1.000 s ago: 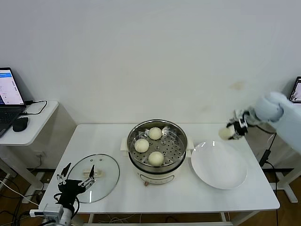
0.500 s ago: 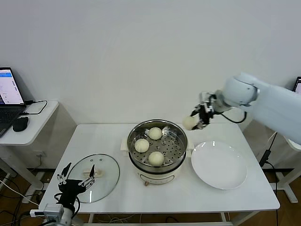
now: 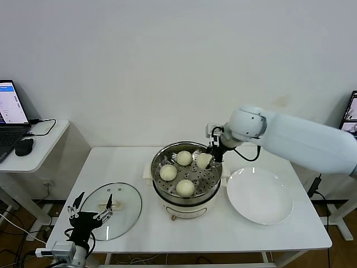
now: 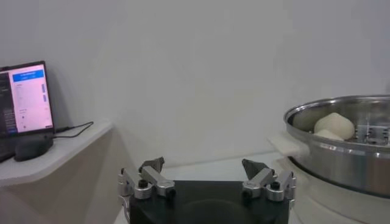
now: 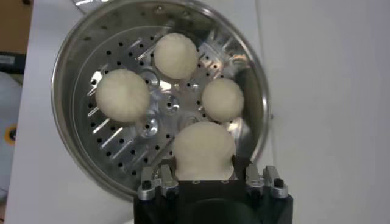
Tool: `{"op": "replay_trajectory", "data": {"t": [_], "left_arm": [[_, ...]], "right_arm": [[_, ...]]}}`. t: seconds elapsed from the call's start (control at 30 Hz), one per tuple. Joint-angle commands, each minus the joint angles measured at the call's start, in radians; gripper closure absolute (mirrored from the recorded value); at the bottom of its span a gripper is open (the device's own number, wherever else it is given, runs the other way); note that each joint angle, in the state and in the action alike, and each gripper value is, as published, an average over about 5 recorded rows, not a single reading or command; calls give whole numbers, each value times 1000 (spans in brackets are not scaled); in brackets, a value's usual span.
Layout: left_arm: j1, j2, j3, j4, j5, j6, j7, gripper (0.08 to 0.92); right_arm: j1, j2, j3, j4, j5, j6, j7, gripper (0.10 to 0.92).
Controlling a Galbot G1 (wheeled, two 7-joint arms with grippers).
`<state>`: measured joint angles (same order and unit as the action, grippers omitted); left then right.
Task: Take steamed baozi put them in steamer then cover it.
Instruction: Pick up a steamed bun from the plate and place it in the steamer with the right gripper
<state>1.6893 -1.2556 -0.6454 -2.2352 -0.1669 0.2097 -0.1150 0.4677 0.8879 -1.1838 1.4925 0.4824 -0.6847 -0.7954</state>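
Observation:
The steel steamer [image 3: 159,158] stands mid-table on its white base, with three baozi on its perforated tray [image 3: 184,158] [image 3: 168,172] [image 3: 185,187]. My right gripper [image 3: 207,158] is shut on a fourth baozi [image 3: 203,161] and holds it over the tray's far right part; the right wrist view shows this bun [image 5: 204,149] between the jaws above the tray [image 5: 122,146]. The glass cover [image 3: 125,215] with its cream handle [image 3: 111,205] lies flat on the table at front left. My left gripper [image 3: 89,210] is open and empty, at the cover's near edge.
An empty white plate [image 3: 260,196] lies right of the steamer. A side desk at far left holds a laptop [image 3: 11,106] and a mouse [image 3: 24,147]. The left wrist view shows the steamer's rim [image 4: 341,112] and the laptop [image 4: 24,97].
My right arm has carried the baozi leftward from beyond the plate to over the steamer. The left arm has not moved.

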Motion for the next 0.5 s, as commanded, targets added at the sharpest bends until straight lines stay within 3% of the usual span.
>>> {"op": "replay_trajectory", "data": {"t": [0.03,0.5], "left_arm": [[1,-1,0,-2,3,0,0,177],[2,-1,-2,-5,2,-1,1,177]], "right_arm": [[-114,54,10,-62,-1,-42,38,432],[-144,68,55,-82,-46,-41,69,433]]}}
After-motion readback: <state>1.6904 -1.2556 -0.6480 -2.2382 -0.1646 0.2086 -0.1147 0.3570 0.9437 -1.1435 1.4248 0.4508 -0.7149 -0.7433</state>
